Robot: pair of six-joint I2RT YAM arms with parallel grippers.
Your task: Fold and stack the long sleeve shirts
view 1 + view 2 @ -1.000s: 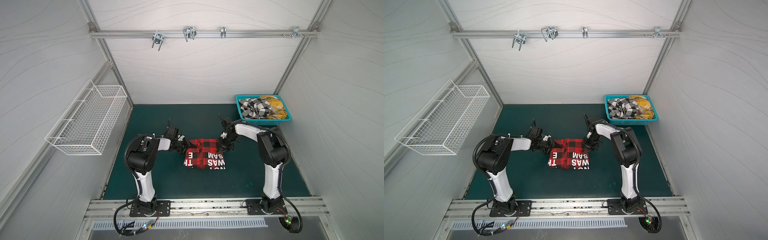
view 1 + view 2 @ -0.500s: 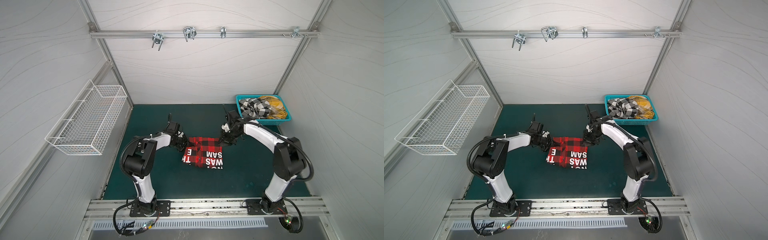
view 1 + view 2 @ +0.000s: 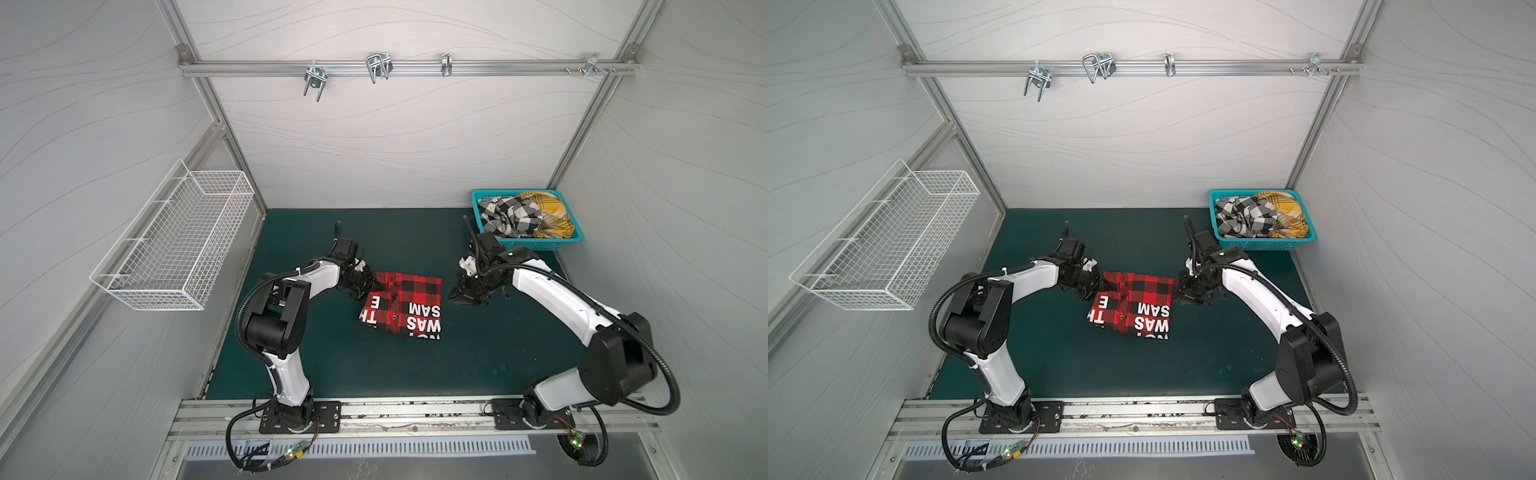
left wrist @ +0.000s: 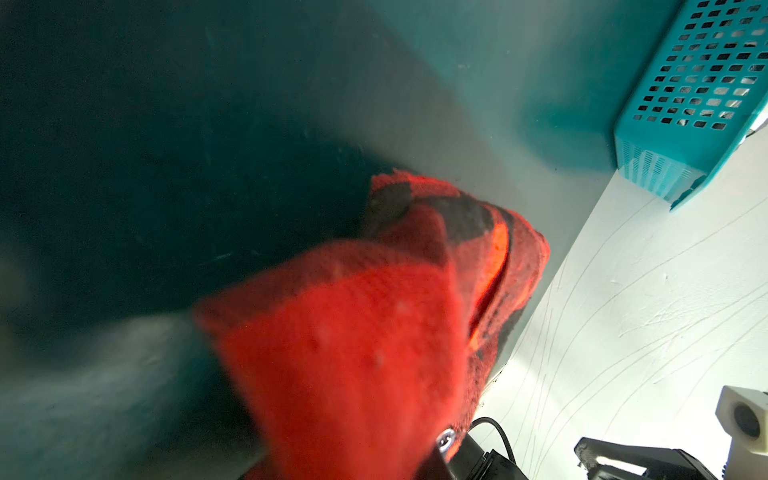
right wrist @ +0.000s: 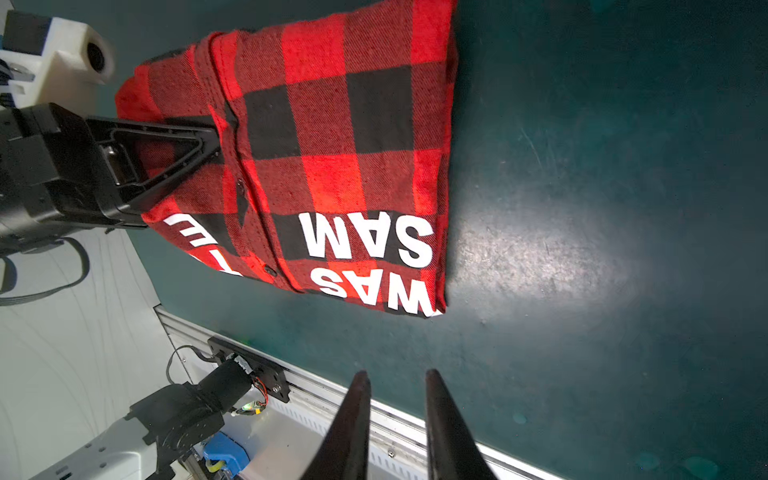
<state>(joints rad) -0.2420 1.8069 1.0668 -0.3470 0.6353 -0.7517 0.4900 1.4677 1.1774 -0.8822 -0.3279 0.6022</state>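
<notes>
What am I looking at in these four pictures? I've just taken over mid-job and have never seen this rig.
It is a two-armed robot: a white-and-black left arm and right arm, bolted at the front of a dark green table. The two top views look down from one overhead camera pair. The other two come from a camera on each wrist.

A folded red-and-black checked cloth shirt with white lettering lies mid-table. The left fingers are shut on the corner nearest that arm. The right fingers are slightly open beside the shirt, holding nothing.

A teal plastic basket at the back right holds a crumpled black-and-white checked shirt and a mustard-yellow plaid shirt. A white wire basket hangs on the left wall.
</notes>
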